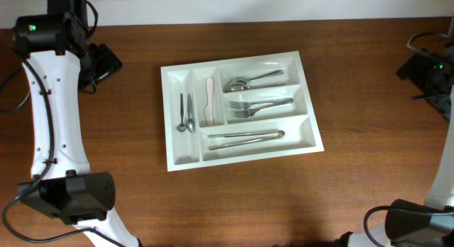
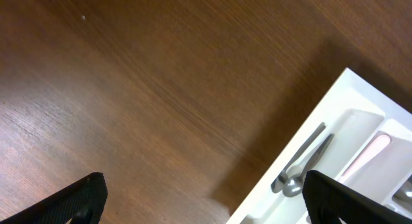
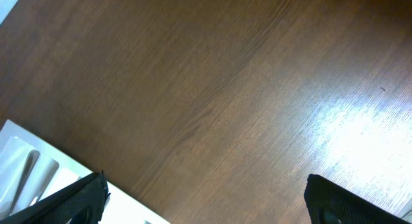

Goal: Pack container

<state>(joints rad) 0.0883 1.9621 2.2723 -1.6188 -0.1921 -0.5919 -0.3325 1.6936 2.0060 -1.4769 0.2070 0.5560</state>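
The container (image 1: 169,126), a white five-compartment cutlery tray, lies at the table's middle. Its two narrow upright slots hold two small spoons (image 1: 185,113) and a pink knife (image 1: 210,101). The long slots hold large spoons (image 1: 252,80), forks (image 1: 259,106) and tongs (image 1: 245,138). My left gripper (image 1: 106,62) hovers open and empty over bare wood left of the tray. In the left wrist view (image 2: 206,205) the tray's corner (image 2: 341,89), small spoons (image 2: 299,169) and pink knife (image 2: 367,153) show. My right gripper (image 1: 417,66) hovers far right; in the right wrist view it (image 3: 206,201) is open and empty, with the tray corner (image 3: 67,170) at lower left.
The brown wooden table (image 1: 333,197) surrounds the tray. The white left arm (image 1: 50,112) runs down the left side, with its dark base (image 1: 71,197) at the front left. The right arm's base (image 1: 411,222) sits at the front right.
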